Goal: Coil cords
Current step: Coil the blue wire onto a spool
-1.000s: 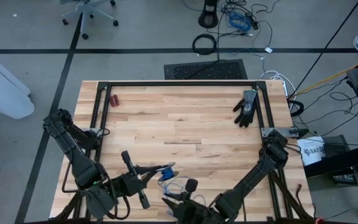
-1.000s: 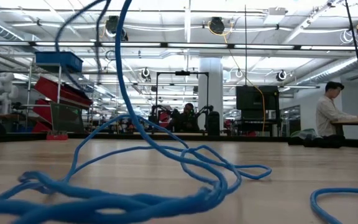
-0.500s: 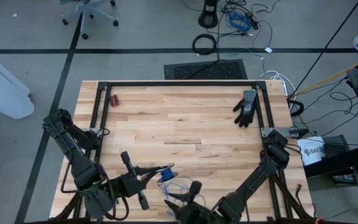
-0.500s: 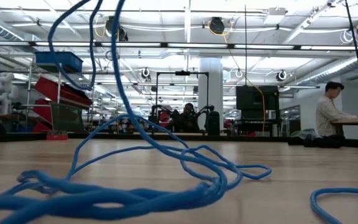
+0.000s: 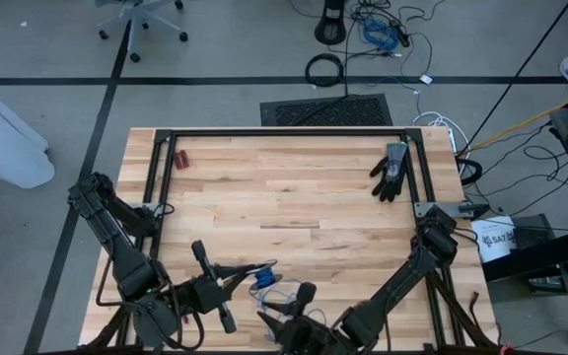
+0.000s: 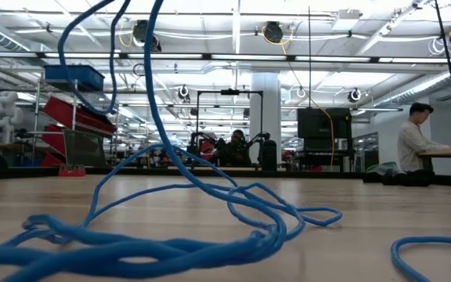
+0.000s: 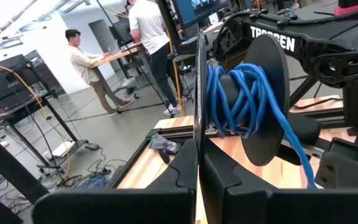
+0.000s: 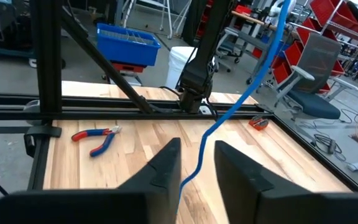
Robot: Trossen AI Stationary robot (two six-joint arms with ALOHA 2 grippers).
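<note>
The cord is a thin blue cable. Part of it is wound on a black spool (image 7: 247,99), which shows small in the high view (image 5: 262,275) near the table's near edge. The rest lies in a loose heap (image 6: 171,251) on the table, with strands (image 6: 153,94) rising from it. My left gripper (image 7: 197,168), also in the high view (image 5: 239,273), is shut on the spool. My right gripper (image 8: 197,171) stands just right of it (image 5: 278,314), open, with one strand (image 8: 199,158) running up through the gap between its fingers. My left gripper pinches the rim of the spool's nearer disc (image 7: 198,134) between its two fingers, which point level. The disc stands edge-on in the hold. The spool is clear of the table with its axle level, and the cord trails down from it (image 7: 297,158). My right gripper: whether its fingers touch the strand, I cannot tell.
A black glove (image 5: 390,170) lies at the far right of the table, a small red thing (image 5: 179,158) at the far left. Pliers (image 8: 98,138) lie on the wood beside the black frame rail (image 5: 284,133). People stand beyond the table.
The cord's strands that rise from the heap have swung, and a slack loop now hangs at the upper left of the low view. The heap on the table has barely shifted. Both arms have stayed in place.
</note>
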